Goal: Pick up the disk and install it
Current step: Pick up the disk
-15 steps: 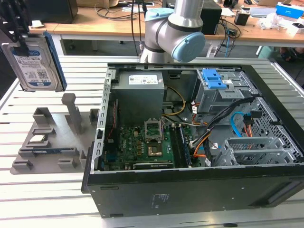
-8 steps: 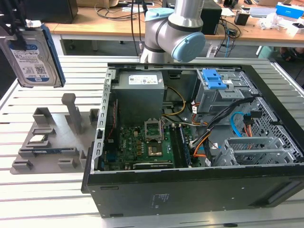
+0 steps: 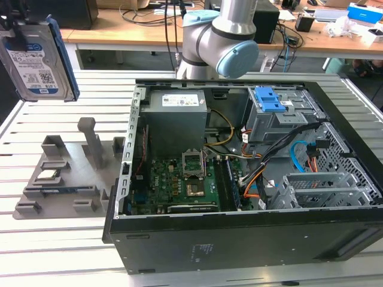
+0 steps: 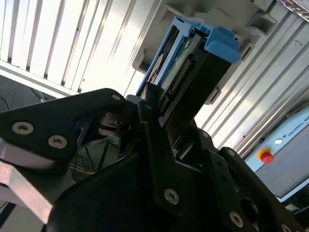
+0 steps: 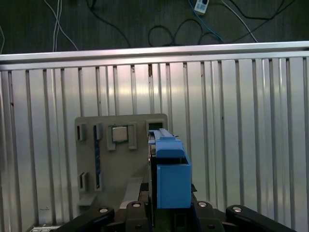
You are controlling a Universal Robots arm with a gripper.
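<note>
The disk (image 3: pixel 39 57), a silver-grey drive with a white-and-blue label and a blue frame, hangs high in the air at the exterior view's upper left, above the slatted table. My gripper (image 3: pixel 13 24) is shut on its upper end. In the second wrist view the black fingers (image 4: pixel 150 121) clamp the disk (image 4: pixel 190 63), whose connector edge and blue frame point away from me. In the first wrist view the disk's blue frame (image 5: pixel 171 176) sticks out from the gripper (image 5: pixel 169 215), above the grey fixture plate.
A grey fixture plate (image 3: pixel 66 179) with upright holders and a small square chip (image 3: pixel 48 175) lies below the disk. The open computer case (image 3: pixel 179 245) fills the exterior view's right, with a blue-topped drive cage (image 3: pixel 272 107) inside. The arm's base (image 3: pixel 218 42) stands behind it.
</note>
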